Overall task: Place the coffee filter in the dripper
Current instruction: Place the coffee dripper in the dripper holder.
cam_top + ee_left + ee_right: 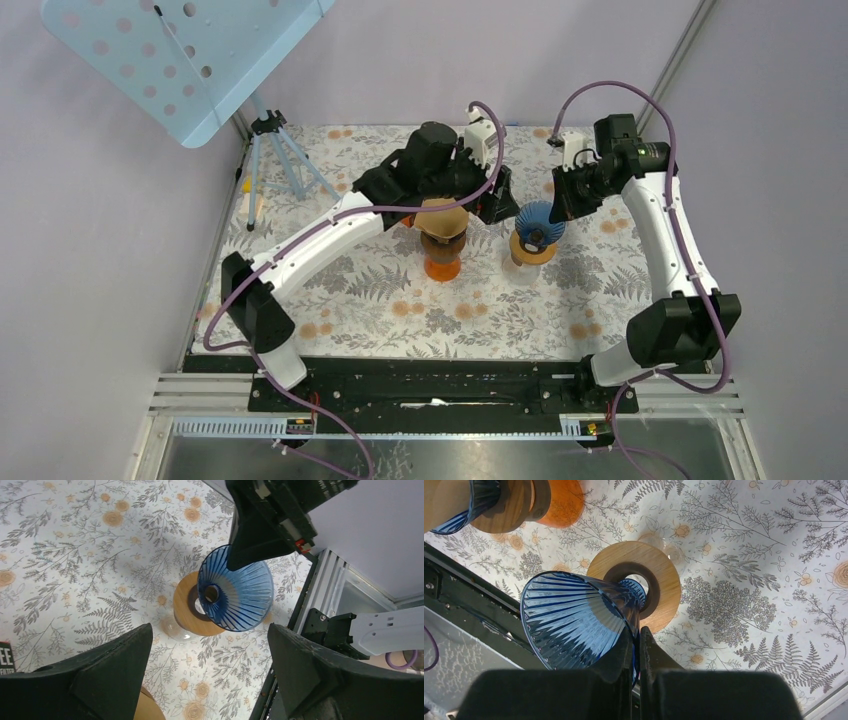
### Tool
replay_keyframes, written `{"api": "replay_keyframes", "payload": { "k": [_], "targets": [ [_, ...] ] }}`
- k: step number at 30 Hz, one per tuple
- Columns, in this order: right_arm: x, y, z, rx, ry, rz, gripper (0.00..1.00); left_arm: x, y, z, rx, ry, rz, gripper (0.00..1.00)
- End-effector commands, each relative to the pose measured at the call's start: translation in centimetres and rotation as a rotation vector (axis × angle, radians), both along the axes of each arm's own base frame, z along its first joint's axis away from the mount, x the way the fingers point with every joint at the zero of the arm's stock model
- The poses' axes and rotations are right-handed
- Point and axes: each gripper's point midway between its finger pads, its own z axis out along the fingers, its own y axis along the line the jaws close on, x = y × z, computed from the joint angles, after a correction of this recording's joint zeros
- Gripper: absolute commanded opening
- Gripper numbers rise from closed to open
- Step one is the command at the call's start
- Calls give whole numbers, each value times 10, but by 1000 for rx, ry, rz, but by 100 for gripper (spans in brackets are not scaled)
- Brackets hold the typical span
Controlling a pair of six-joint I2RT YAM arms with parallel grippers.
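**Filter seated in one dripper, right claw gripping the other**

Nearest the arm bases, the flowered tabletop (pixel 380 300) carries only its fern and blossom print. Farther in, two drippers stand side by side at mid-table.

The left one rests on a wooden collar (pixel 509 505) over an orange cup (pixel 443 265). The brown coffee filter (pixel 441 215) sits inside this left dripper (pixel 479 505). The overhead view shows only the paper, the collar and the cup. The right wrist view adds the dripper's blue rim around the paper. The left claw (pixel 210 630) hangs above it with its fingers spread wide and nothing between them.

Just to the right, the empty dripper (pixel 574 625) is blue and ribbed. It leans over, with its narrow end at the hole of a wooden ring (pixel 649 580). The right claw (pixel 638 640) is pinched together on its rim. The right wrist view shows the wall caught between the fingers, which the overhead view hides. A bit of clear glass (pixel 664 547) shows beside the ring.

A black label (pixel 5 662) at the edge of the left wrist view reads "EE" over "FILTER", cut off by the frame.

In the far left corner stand a small tripod (pixel 275 150) and a pale blue perforated panel (pixel 180 60).
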Motion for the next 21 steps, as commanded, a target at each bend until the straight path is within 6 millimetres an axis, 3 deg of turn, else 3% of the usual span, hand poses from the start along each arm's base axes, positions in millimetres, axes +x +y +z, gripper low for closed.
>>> {"api": "replay_keyframes", "payload": {
  "k": [1, 8, 21],
  "targets": [
    [0, 4, 5, 53, 2, 25, 0, 1, -13, 28, -86, -32, 0, 92],
    [4, 0, -10, 63, 36, 22, 0, 1, -23, 6, -76, 44, 15, 89],
    [5, -4, -33, 69, 60, 10, 0, 10, -45, -24, -58, 169, 33, 73]
  ]
}}
